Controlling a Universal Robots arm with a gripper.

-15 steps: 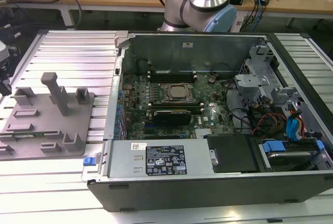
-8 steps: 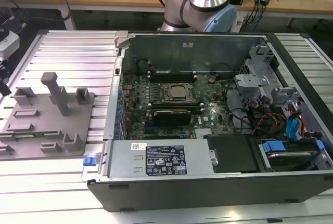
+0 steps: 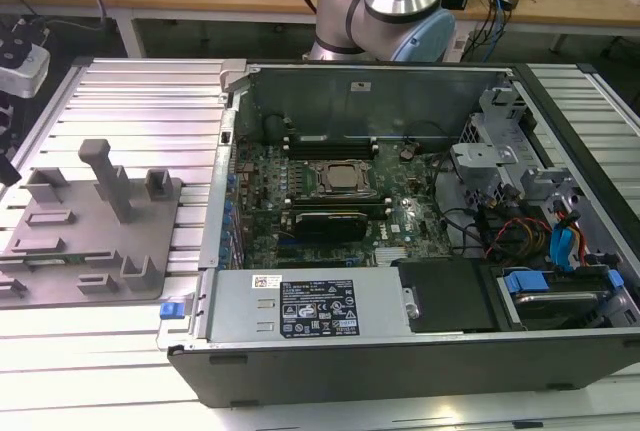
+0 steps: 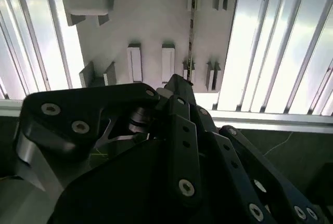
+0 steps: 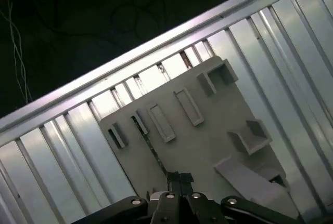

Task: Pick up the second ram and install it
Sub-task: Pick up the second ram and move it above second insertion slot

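Observation:
The second ram (image 4: 191, 31) stands on edge in the slots of the grey holder tray (image 4: 151, 21), seen as a thin dark strip in both wrist views (image 5: 148, 143). My gripper (image 5: 179, 178) hangs well above the tray, roughly over one end of the ram and not touching it. Its black fingertips (image 4: 177, 84) are shut together with nothing between them. In the exterior view the tray (image 3: 60, 241) lies on the ribbed table at the left, beside the open computer case (image 3: 400, 211).
Inside the case lie the green motherboard (image 3: 400, 221), the CPU socket (image 3: 335, 179) and ram slots (image 3: 330, 143) behind it. A power supply (image 3: 300, 306) runs along the case front. A tall grey post (image 3: 105, 176) rises from the tray. Aluminium ribs (image 5: 67, 146) surround the tray.

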